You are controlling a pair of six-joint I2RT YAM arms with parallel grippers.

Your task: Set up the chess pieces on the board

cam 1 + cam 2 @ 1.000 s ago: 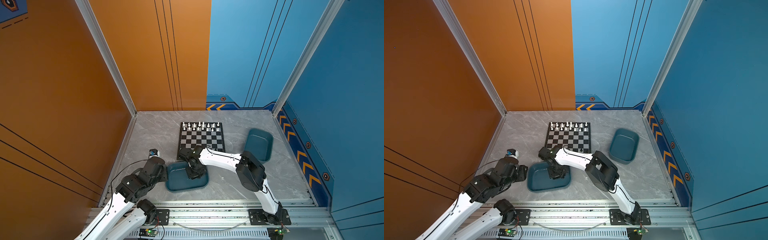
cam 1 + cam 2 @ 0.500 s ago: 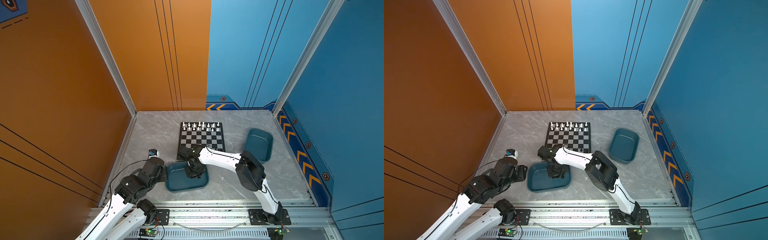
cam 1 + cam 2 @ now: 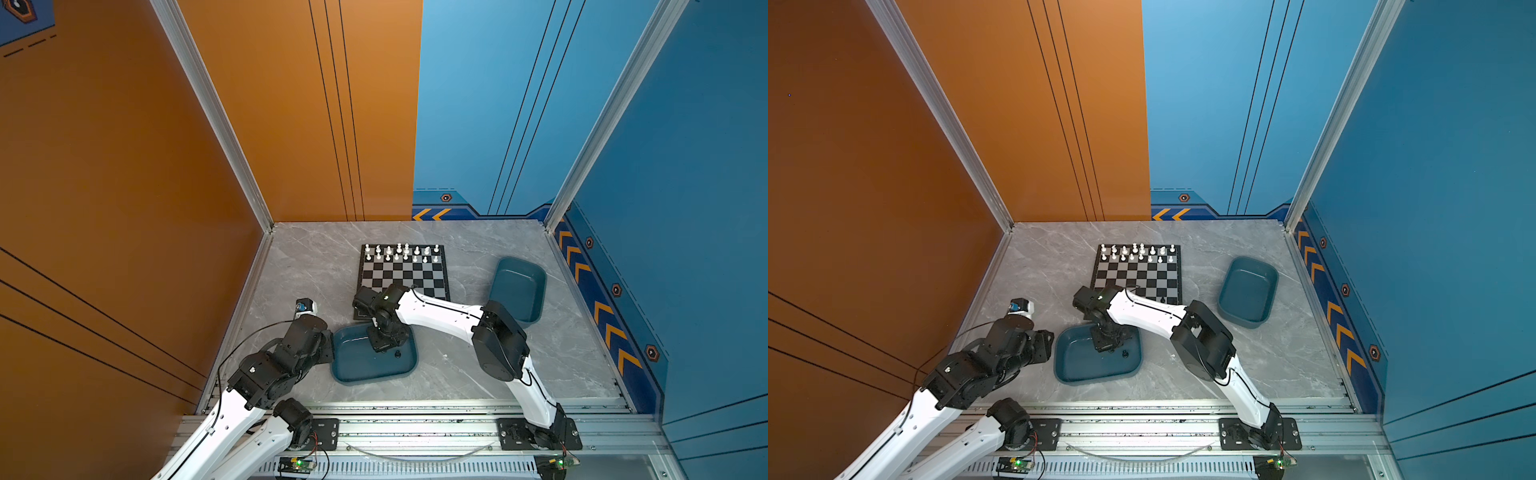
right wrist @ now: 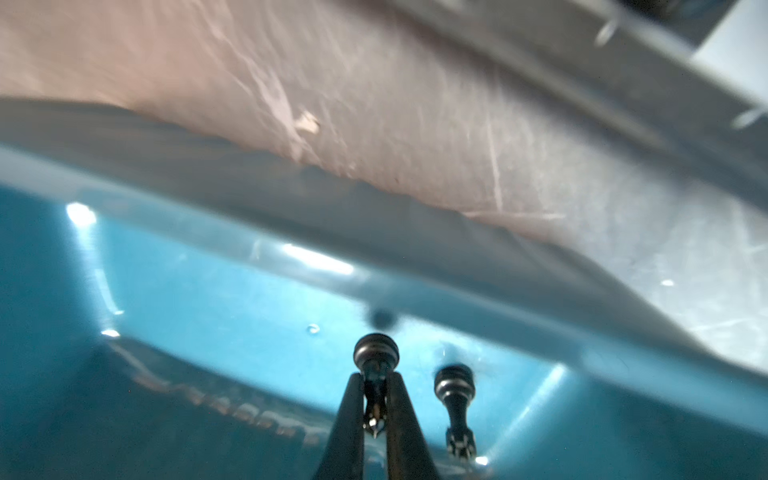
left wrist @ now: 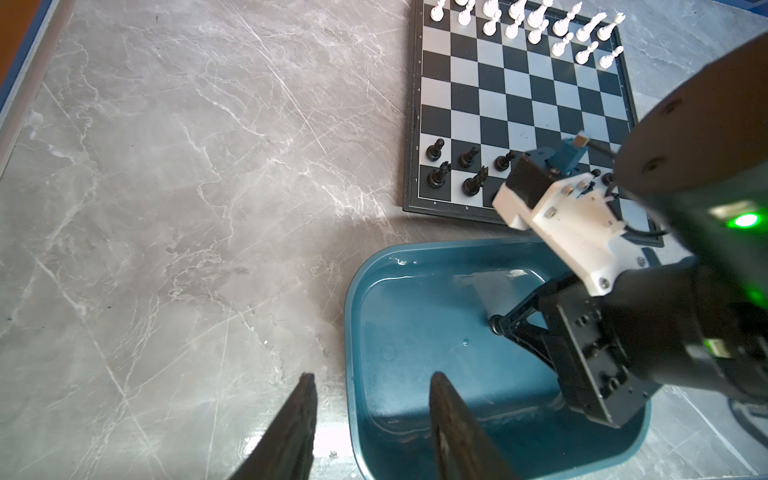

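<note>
The board [image 3: 409, 277] lies mid-table, with white chess pieces [image 3: 401, 253] on its two far rows. Several black chess pieces [image 5: 435, 149] stand on its near rows in the left wrist view. My right gripper [image 4: 376, 384] reaches into the near teal tray [image 3: 357, 370] and is shut on a black piece [image 4: 376, 352]. Another black piece [image 4: 455, 388] lies beside it on the tray floor, also visible as a loose piece [image 3: 1124, 353] in a top view. My left gripper [image 5: 372, 386] is open and empty, its fingers either side of that tray's rim [image 5: 351, 332].
A second teal tray [image 3: 517, 289] sits right of the board, with nothing seen in it. The right arm [image 3: 440, 313] crosses the board's near corner. Orange and blue walls enclose the table, and a metal rail [image 3: 415, 415] runs along the front.
The right gripper's jaws have closed onto a black piece in the near tray. The left arm has not moved.
</note>
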